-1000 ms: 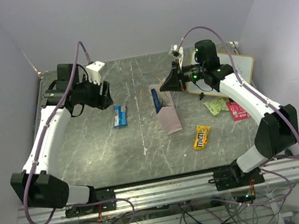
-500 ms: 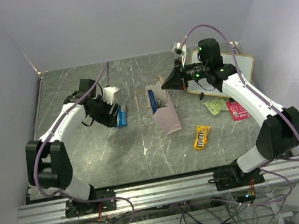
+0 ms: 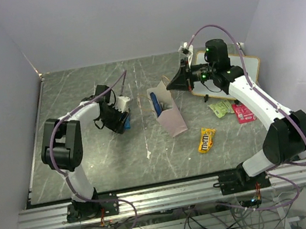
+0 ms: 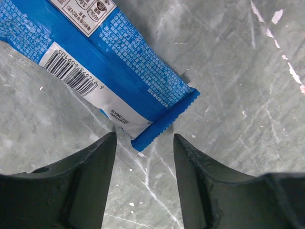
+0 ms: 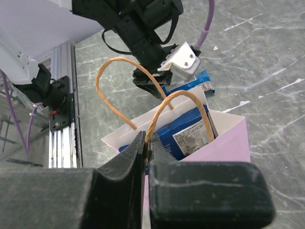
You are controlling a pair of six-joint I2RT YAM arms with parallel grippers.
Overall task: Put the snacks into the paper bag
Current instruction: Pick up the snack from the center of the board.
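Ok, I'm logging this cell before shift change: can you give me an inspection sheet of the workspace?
Surface: grey marbled table.
Job's things: paper bag standing, blue packet inside; blue-white packet, M&M's, green packet, pink-red packet outside.
Clutter: white board.
Grippers: left gripper open, fingers either side of blue-white packet's end; right gripper shut on bag handle.
Cables: purple cables along both arms.
Surroundings: pale walls.

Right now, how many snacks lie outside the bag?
4: blue-white one at the left pincer, M&M's right of the bag, green packet and pink packet further right. Others may be hidden.
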